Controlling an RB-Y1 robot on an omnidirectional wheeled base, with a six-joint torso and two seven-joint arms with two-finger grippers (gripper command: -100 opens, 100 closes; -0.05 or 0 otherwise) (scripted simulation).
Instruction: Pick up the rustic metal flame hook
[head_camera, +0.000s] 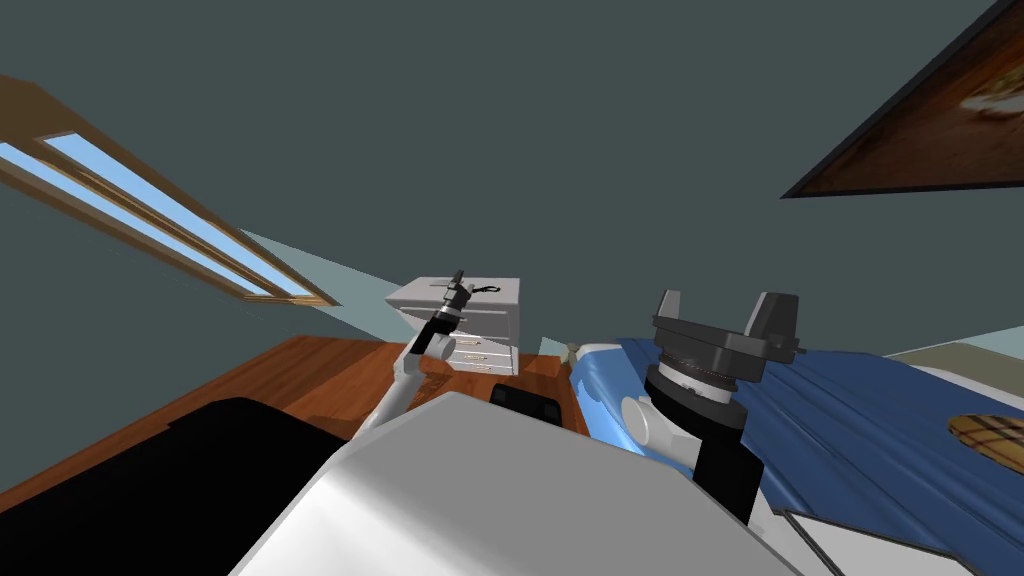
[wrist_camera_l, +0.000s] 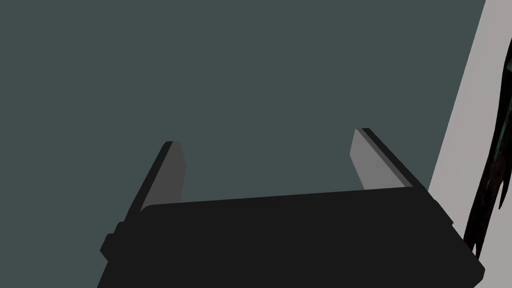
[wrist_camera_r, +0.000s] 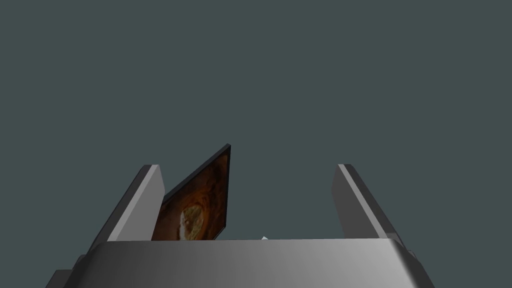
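Observation:
The flame hook is a small dark, thin metal piece lying on top of a white nightstand against the wall. My left arm reaches out to the nightstand, with the left gripper raised just beside the hook on its left. In the left wrist view the left gripper stands open with only the grey-green wall between its fingers. The hook shows as a dark strip on the nightstand's pale top, off beside one finger. My right gripper is held up near my chest, open and holding nothing.
A bed with a blue cover lies to the right of the nightstand. Brown wooden floor runs in front of it. A window sits in the left wall, and a black area shows at the lower left.

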